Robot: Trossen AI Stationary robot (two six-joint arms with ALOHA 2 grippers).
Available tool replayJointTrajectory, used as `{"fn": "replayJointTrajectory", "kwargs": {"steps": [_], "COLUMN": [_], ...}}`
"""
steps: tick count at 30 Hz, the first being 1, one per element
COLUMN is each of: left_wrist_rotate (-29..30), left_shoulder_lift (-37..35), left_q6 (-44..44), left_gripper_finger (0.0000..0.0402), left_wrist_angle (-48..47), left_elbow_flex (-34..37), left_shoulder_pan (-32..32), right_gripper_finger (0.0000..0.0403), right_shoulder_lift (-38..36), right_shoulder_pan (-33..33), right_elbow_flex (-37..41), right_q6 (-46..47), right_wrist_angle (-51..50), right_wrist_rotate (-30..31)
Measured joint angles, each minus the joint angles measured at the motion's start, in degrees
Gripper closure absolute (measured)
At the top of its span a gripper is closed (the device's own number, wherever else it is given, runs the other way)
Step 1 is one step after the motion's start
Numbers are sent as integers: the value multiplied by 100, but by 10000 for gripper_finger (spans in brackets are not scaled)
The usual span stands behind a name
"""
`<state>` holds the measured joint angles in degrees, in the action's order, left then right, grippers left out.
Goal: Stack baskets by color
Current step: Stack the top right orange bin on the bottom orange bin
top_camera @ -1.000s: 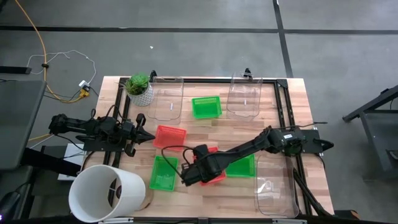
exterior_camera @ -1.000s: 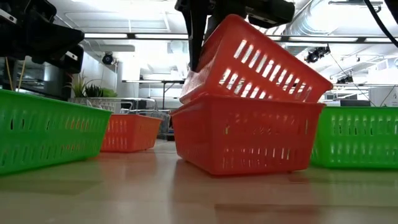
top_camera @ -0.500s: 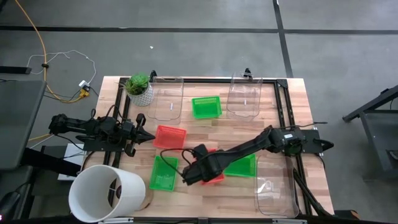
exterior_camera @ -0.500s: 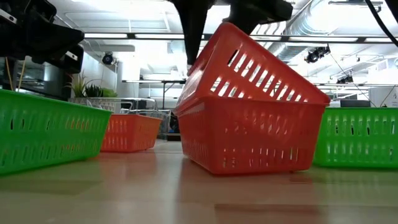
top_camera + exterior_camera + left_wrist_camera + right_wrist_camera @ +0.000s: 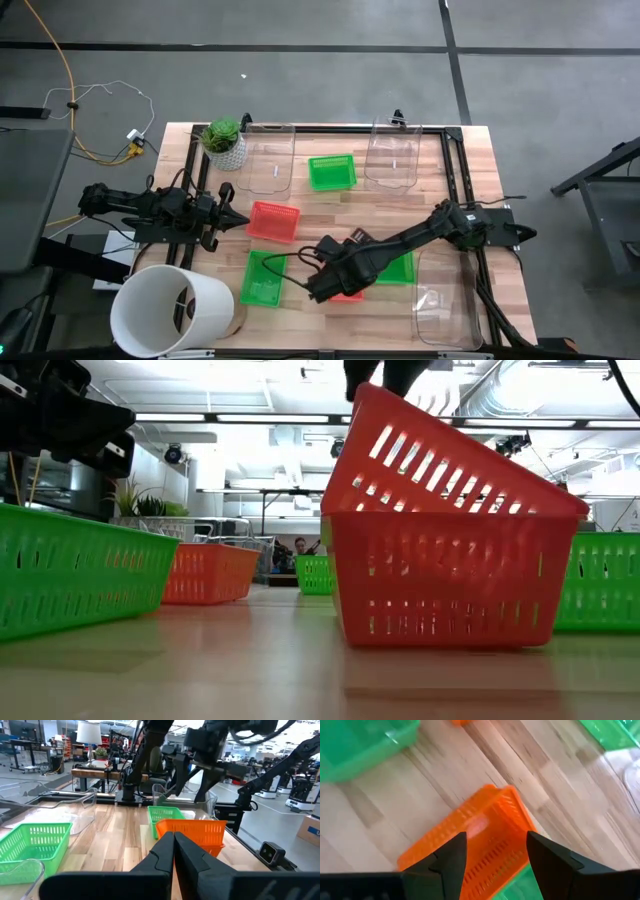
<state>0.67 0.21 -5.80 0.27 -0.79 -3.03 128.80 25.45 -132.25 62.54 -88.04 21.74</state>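
Two red baskets sit nested near the table's front. The upper one [image 5: 450,460] lies tilted, its lower edge inside the lower one [image 5: 440,580], which rests on the table. My right gripper [image 5: 495,855] hangs open just above the upper basket's raised corner [image 5: 365,395], pointing steeply down, with nothing between its fingers. A third red basket [image 5: 274,221] and three green baskets [image 5: 262,278] [image 5: 395,268] [image 5: 332,171] stand singly on the table. My left gripper [image 5: 240,222] waits shut at the table's left edge.
A big white bucket [image 5: 170,310] lies at the near left corner. A potted plant [image 5: 224,142] stands at the far left. Clear bins stand at the far side [image 5: 270,160] [image 5: 392,155] and at the near right [image 5: 445,300].
My right gripper has opened, let go of the upper red basket, rolled about its own line and risen. The nested red pair has shifted a little across the table and turned. The upper basket stays tilted in the lower one.
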Motion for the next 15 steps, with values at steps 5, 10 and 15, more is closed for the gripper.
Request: {"fn": "replayJointTrajectory", "kwargs": {"steps": [5,10,15], "left_wrist_rotate": [0,0,2], "left_shoulder_lift": [1,1,1], "left_q6": [0,0,0], "left_gripper_finger": [401,401,401], "left_wrist_angle": [0,0,1], "left_elbow_flex": [2,0,1], "left_shoulder_pan": [0,-1,0], "right_gripper_finger": [210,234,329], "right_shoulder_lift": [0,-52,-228], "right_shoulder_pan": [-9,224,398], "right_elbow_flex": [0,2,2], "right_q6": [-483,-1065,-1416], "right_wrist_angle": [292,-166,-193], "right_wrist_rotate": [275,689,762]}}
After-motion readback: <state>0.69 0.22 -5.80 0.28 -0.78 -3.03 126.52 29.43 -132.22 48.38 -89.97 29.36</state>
